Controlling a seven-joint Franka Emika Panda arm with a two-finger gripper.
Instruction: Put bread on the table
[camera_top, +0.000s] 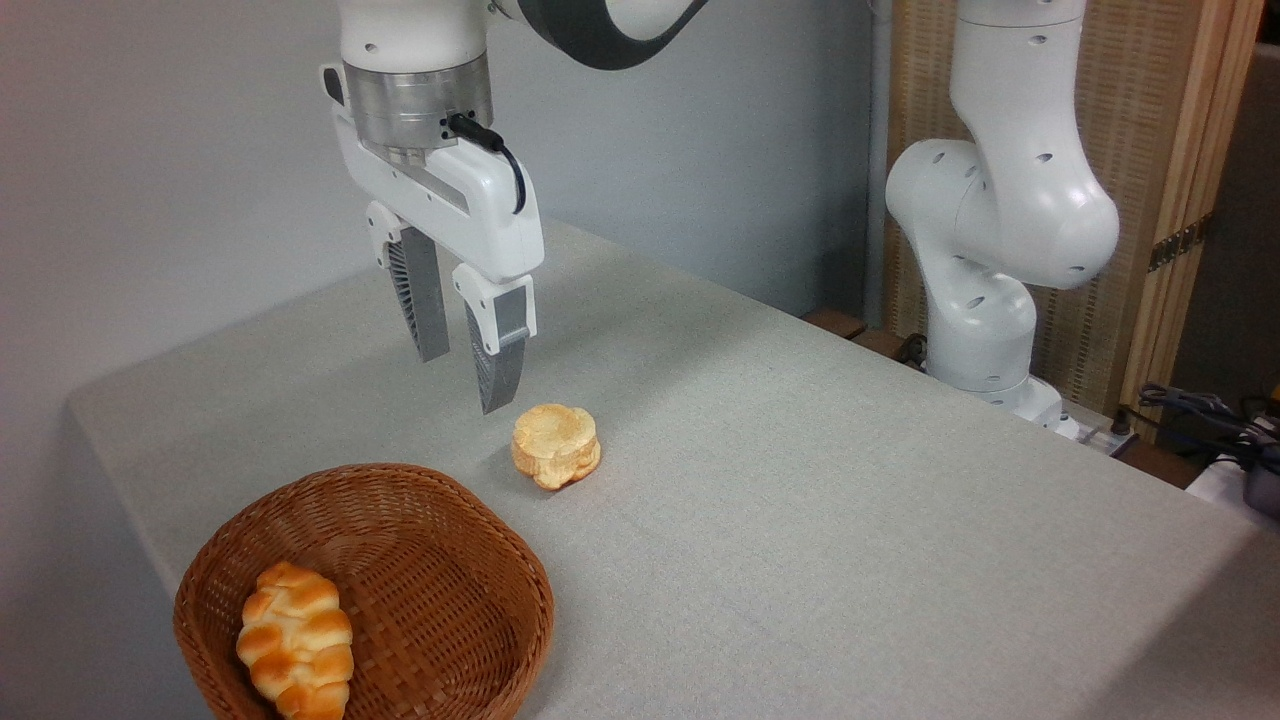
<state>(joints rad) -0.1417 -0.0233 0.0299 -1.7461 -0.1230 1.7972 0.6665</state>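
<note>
The bread, a golden-brown knobbly braided roll, lies inside the brown wicker basket at the lower left, against its left wall. The table is covered in light grey-green cloth. My gripper hangs above the table behind the basket, fingers pointing down and apart with nothing between them. It is well above and to the right of the bread, and just left of a small round bun.
The small flat-topped bun lies on the cloth right of the basket's far rim. The arm's white base stands at the table's far right edge, with cables beside it. A grey wall runs behind the table.
</note>
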